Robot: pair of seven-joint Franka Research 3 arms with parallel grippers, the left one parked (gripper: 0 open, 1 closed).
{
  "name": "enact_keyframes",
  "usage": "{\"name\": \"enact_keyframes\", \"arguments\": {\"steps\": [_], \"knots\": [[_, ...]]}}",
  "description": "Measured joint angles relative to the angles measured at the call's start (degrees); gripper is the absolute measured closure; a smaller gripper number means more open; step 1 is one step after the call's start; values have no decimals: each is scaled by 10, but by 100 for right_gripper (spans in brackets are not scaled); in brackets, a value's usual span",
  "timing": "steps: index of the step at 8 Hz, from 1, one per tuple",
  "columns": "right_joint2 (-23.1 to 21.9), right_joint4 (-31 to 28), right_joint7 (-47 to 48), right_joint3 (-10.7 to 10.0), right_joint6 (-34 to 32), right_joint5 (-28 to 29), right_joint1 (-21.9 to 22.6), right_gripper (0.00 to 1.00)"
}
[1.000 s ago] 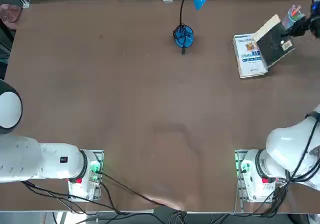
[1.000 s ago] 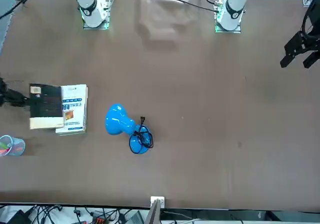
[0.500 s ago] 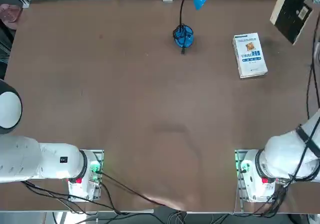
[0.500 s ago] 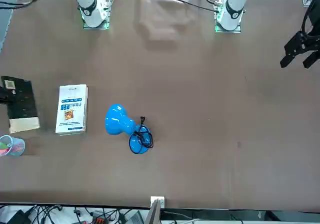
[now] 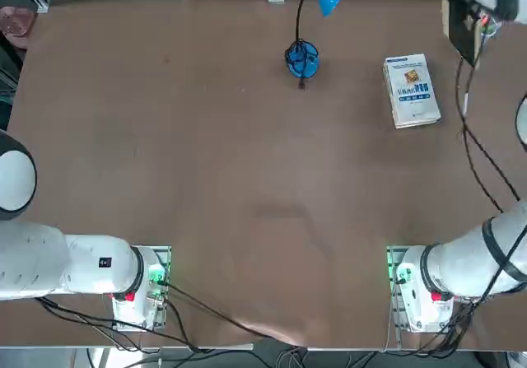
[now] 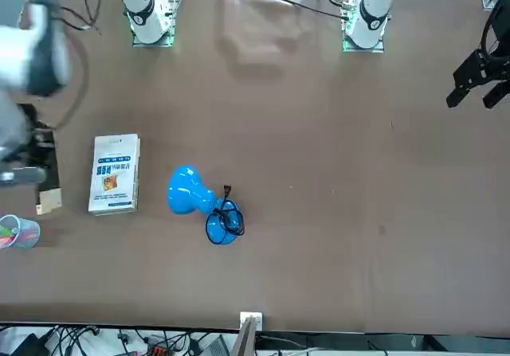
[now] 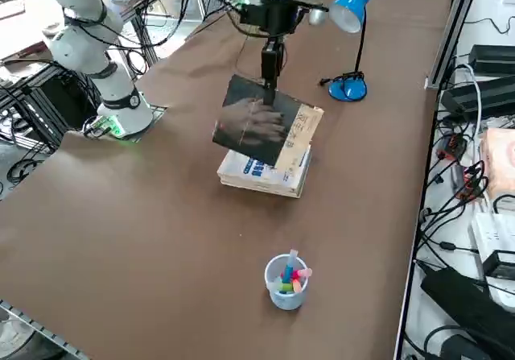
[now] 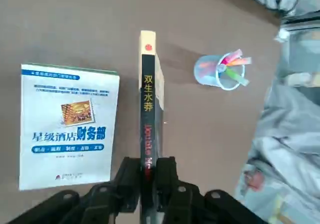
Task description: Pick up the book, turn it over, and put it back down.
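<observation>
swung the right arm (image 6: 32,57) farther over the counter (image 7: 161,239) in the last moment, tipping the raised book (image 7: 251,124) closer to edge-on: seemingly mid-turn, still to be laid down. clamped on it with the tool (image 8: 148,165). keep clear of the blue lamp (image 6: 185,190), then the white book (image 6: 114,177) close by, then the cup (image 6: 25,233).

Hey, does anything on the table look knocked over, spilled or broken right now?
No, nothing looks spilled, toppled or broken. The cup of markers and the blue lamp stand upright, and the white book lies flat. The black book is on edge only because the right gripper is holding it up.
</observation>
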Motion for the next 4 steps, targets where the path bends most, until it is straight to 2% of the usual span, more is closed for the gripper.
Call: {"name": "enact_keyframes", "arguments": {"steps": [2,4], "knots": [[-7,-111,204,2,39,-168,91,88],[1,-213,392,2,73,-325,145,88]]}}
